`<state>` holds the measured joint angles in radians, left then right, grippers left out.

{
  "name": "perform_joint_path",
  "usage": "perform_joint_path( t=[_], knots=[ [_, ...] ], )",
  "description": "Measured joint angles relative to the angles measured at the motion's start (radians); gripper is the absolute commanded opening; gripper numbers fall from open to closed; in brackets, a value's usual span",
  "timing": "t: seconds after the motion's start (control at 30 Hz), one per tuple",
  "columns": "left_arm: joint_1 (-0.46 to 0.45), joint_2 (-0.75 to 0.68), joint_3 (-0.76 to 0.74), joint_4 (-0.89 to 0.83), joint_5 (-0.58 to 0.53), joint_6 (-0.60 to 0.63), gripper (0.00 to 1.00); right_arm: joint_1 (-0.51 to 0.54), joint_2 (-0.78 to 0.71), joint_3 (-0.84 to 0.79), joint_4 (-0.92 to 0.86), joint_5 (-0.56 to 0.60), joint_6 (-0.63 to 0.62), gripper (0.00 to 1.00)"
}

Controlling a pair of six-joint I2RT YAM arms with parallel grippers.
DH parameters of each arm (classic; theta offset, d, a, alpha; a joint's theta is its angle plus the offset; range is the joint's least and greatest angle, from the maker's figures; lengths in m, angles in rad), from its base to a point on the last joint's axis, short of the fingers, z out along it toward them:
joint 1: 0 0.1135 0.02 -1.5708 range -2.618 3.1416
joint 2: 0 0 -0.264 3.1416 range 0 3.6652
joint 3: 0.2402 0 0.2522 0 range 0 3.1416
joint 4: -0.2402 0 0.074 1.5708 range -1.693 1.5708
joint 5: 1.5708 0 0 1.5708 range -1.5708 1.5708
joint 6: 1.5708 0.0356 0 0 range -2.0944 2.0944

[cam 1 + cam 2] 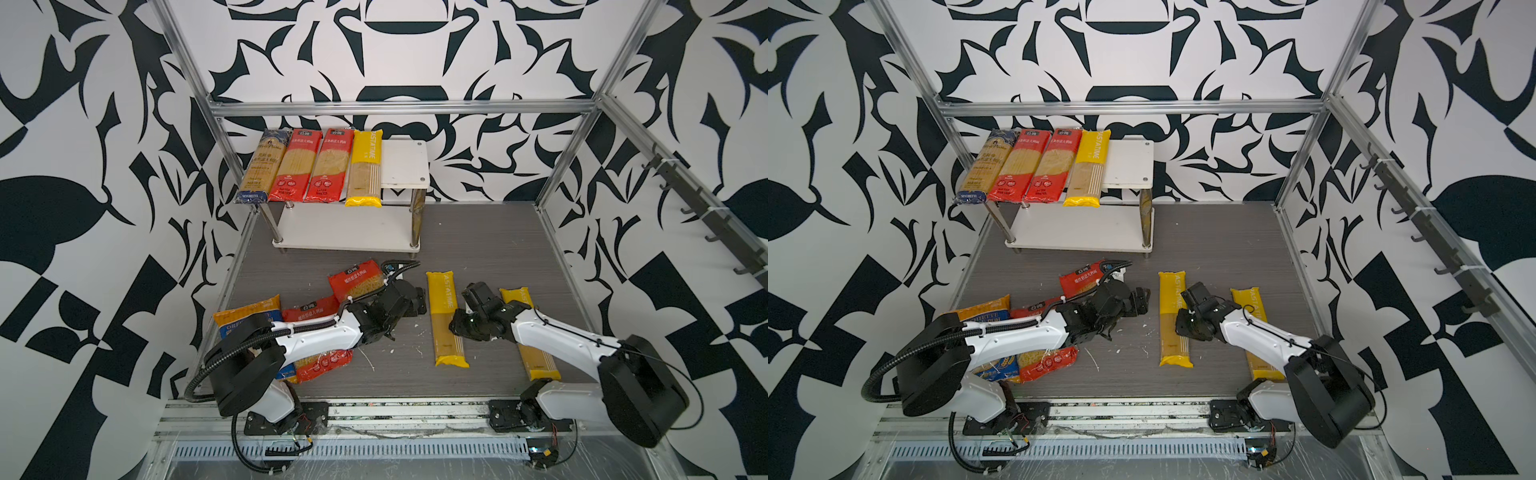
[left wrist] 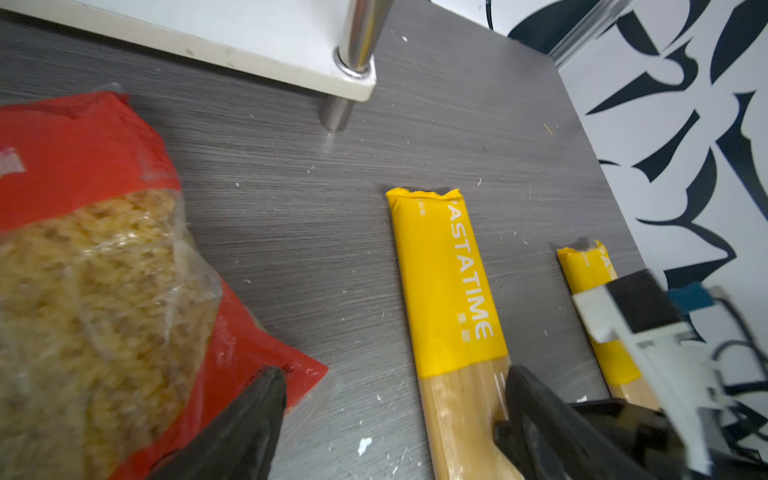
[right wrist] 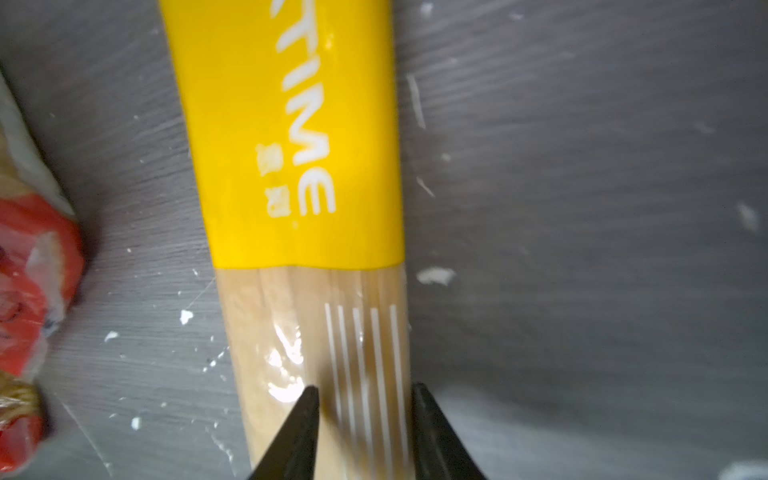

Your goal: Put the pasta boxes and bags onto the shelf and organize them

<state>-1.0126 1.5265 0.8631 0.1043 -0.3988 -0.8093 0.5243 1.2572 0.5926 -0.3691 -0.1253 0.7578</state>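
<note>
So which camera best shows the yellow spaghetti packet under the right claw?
A top view: the yellow spaghetti packet shows nearly whole, flat on the table, the right gripper at its side. The right wrist view gives only its middle, the left wrist view its labelled end.

Grey woodgrain tabletop (image 1: 478, 249), white crumbs (image 3: 435, 275) scattered; black-white patterned walls (image 1: 83, 166); aluminium frame rails (image 1: 399, 109).
</note>
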Motion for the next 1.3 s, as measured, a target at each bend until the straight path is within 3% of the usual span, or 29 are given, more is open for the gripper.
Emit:
perform_joint_path(
  t=[0.17, 0.27, 0.4, 0.67, 0.97, 1.17, 1.3],
  knots=[
    [-0.021, 0.090, 0.123, -0.082, 0.046, 0.034, 0.86, -0.206, -0.045, 0.032, -0.030, -0.103, -0.059, 0.53],
    [-0.044, 0.164, 0.196, -0.113, 0.087, 0.047, 0.86, -0.306, -0.045, 0.039, -0.020, -0.107, -0.097, 0.57],
    [-0.060, 0.274, 0.282, -0.140, 0.153, 0.045, 0.86, -0.338, -0.039, 0.039, 0.003, -0.102, -0.149, 0.57],
    [-0.045, 0.325, 0.284, -0.138, 0.230, -0.006, 0.86, -0.407, 0.029, 0.045, 0.044, -0.150, -0.196, 0.57],
    [0.005, 0.341, 0.226, -0.063, 0.291, -0.104, 0.86, -0.395, 0.040, -0.078, 0.166, -0.205, -0.119, 0.56],
    [0.024, 0.344, 0.199, -0.043, 0.293, -0.126, 0.86, -0.234, 0.021, -0.099, 0.187, -0.210, -0.045, 0.55],
    [0.024, 0.345, 0.179, -0.030, 0.304, -0.140, 0.79, -0.175, 0.021, -0.104, 0.193, -0.273, -0.010, 0.59]
  ],
)
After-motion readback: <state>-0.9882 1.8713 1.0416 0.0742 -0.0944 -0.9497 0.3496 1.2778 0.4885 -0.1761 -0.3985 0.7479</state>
